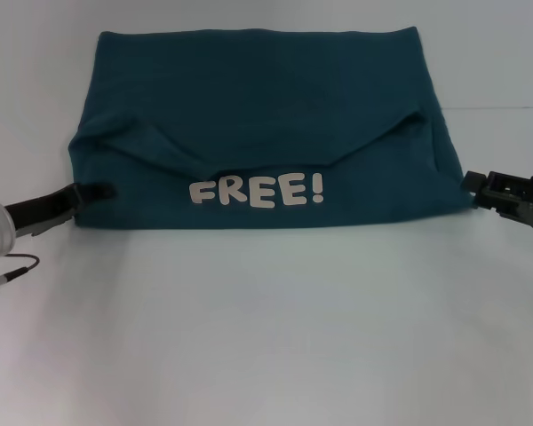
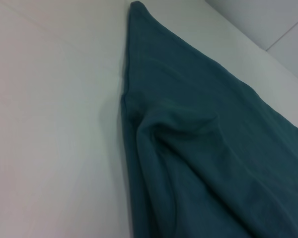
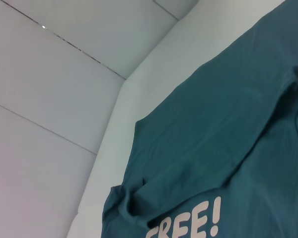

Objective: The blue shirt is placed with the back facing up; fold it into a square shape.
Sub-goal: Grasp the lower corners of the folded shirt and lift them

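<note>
Head view high, frontal; both wrist views close, low, sharing the blue shirt [image 1: 258, 133].

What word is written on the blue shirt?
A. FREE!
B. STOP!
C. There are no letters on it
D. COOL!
A. The head view shows pale letters spelling FREE! on the near part of the blue shirt, which lies folded on the table, with the left gripper at its left corner and the right gripper at its right corner.
</note>
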Motion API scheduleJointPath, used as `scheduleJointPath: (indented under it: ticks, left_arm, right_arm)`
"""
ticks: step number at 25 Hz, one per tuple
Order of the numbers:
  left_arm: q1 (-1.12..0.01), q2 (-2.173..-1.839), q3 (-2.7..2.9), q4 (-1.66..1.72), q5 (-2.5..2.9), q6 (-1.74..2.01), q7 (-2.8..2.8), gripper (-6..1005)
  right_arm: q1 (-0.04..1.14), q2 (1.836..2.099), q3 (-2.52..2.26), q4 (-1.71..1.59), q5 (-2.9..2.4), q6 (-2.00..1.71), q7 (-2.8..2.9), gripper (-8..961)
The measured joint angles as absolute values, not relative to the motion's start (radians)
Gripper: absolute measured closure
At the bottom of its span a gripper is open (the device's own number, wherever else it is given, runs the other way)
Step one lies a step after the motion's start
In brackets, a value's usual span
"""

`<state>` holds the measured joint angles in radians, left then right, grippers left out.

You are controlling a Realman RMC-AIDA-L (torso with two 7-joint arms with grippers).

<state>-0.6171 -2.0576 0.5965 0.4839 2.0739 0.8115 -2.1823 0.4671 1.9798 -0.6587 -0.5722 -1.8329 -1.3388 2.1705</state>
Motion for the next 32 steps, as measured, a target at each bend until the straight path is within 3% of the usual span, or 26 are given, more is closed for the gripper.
scheduleJointPath:
  ticks: [8,16,19,24,28,32]
  left_arm:
    - [-0.608,-2.058,0.604,0.507,2.098,0.822,-2.193,416]
    - [-0.61,-2.059,0.618,0.509,2.099,0.825,-2.194,741]
    - [-0.614,-2.059,0.617,0.516,2.099,0.831,-2.195,877]
    - [-0.629,-2.055,0.617,0.535,2.094,0.835,-2.198,995]
    - [-0.639,-2.052,0.617,0.539,2.092,0.835,-2.198,995]
    - [-0.652,-2.051,0.617,0.547,2.091,0.836,-2.198,995]
  right_arm:
    - [0.469,1.967,-0.664,-0.57,-1.841,-1.34,2.177,396]
    - [0.477,1.946,-0.673,-0.574,-1.863,-1.346,2.206,396]
    - [0.502,1.916,-0.674,-0.578,-1.922,-1.344,2.251,397]
    - [0.576,1.86,-0.667,-0.581,-2.042,-1.319,2.305,390]
    - [0.625,1.844,-0.671,-0.582,-2.086,-1.273,2.327,347]
    - [0.677,1.845,-0.673,-0.583,-2.197,-1.214,2.384,263]
